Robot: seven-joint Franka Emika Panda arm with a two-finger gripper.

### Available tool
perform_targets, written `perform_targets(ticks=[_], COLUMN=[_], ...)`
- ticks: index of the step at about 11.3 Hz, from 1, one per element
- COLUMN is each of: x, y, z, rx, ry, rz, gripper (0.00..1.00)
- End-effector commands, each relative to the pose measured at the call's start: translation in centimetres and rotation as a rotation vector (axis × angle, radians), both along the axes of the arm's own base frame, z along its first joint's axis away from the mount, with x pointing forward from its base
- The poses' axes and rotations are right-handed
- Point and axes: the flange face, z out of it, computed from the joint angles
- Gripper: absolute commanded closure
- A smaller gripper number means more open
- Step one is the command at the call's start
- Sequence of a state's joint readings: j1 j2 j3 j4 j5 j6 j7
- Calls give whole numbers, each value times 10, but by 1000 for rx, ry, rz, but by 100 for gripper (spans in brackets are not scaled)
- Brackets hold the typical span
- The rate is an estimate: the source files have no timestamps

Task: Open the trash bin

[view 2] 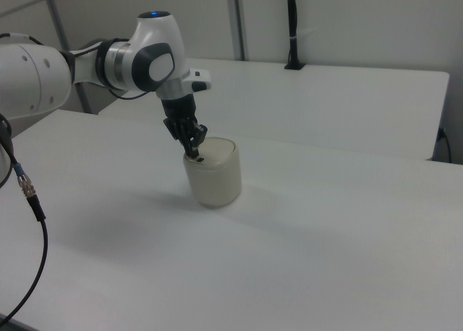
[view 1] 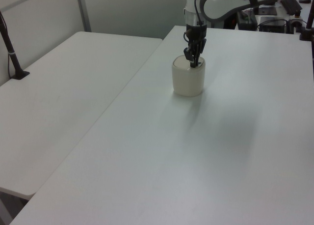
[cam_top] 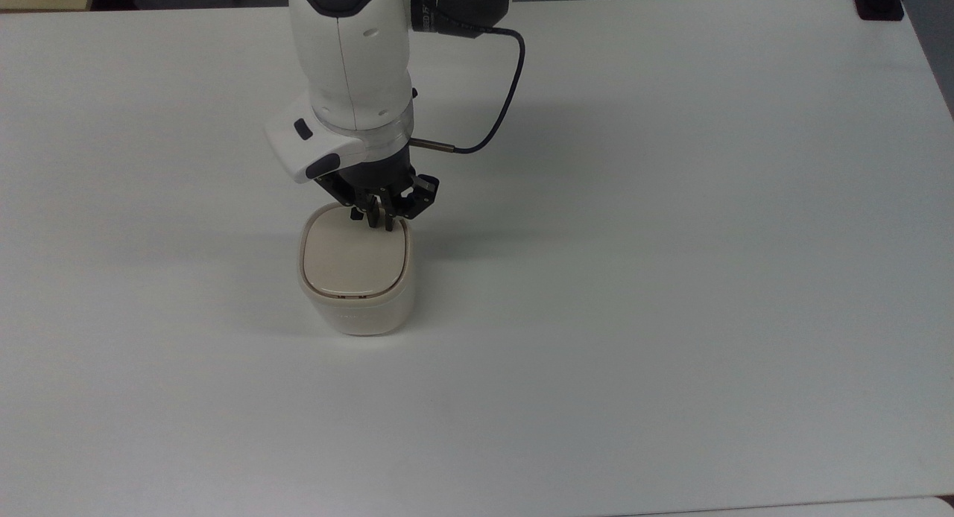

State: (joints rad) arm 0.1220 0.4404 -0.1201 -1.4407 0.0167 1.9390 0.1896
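The cream-white trash bin (cam_top: 356, 308) stands upright on the white table, its flat beige lid (cam_top: 354, 260) lying closed. In the left view the trash bin (view 1: 187, 81) sits just below the arm, and in the right view the trash bin (view 2: 213, 178) is at centre left. My gripper (cam_top: 378, 223) points straight down with its fingers shut, the tips resting on the far edge of the lid right beside the small black square mark (cam_top: 357, 215). In the other views, the gripper (view 1: 195, 64) (view 2: 194, 155) shows its tips at the lid's surface.
The white table (cam_top: 671, 278) stretches wide around the bin. A black cable (cam_top: 499, 92) loops off the wrist. A second white table (view 1: 64, 87) lies at the left view's left, with a black post (view 1: 11, 48) on it.
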Motion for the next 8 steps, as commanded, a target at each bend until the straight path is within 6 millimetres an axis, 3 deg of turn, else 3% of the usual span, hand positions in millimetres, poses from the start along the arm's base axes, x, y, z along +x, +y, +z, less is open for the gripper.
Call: perform_targets(ticks=[1, 6, 8], x=[4, 10, 6], y=[-5, -4, -8], z=[-9, -51, -20], rx=[-27, -36, -27], ry=[-23, 32, -2], rz=[-1, 3, -15], gripper=[80, 80, 79])
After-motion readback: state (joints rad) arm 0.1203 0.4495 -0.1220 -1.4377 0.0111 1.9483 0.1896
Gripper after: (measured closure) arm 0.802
